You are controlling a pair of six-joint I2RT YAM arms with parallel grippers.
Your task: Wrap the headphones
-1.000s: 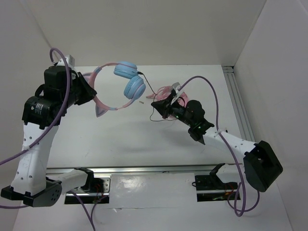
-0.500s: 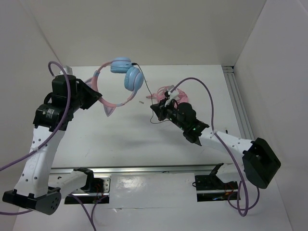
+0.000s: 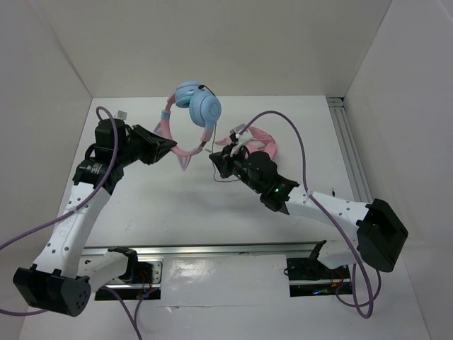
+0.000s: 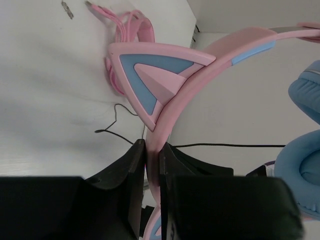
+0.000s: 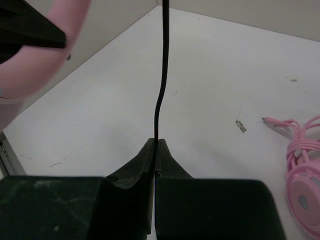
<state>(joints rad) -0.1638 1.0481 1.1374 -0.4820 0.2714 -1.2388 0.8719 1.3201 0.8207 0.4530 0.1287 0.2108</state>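
The headphones (image 3: 199,106) hang in the air above the table's back middle, with light blue ear cups (image 4: 301,165) and a pink headband (image 4: 215,47) that carries a cat ear (image 4: 150,82). My left gripper (image 3: 168,146) is shut on the headband just below that cat ear, and the left wrist view shows the band pinched between its fingers (image 4: 152,146). The thin black cable (image 5: 161,85) runs down from an ear cup into my right gripper (image 5: 156,142), which is shut on it. In the top view the right gripper (image 3: 214,161) sits just below and right of the cups.
All-pink headphones with a coiled pink cable (image 3: 260,137) lie on the table behind the right gripper, and show again in the right wrist view (image 5: 304,170). A small scrap (image 5: 241,126) lies near them. White walls close in the left, back and right sides.
My left arm has swung the headphones right and toward the middle, turning them. The right gripper has slid left toward them, still pinching the cable.
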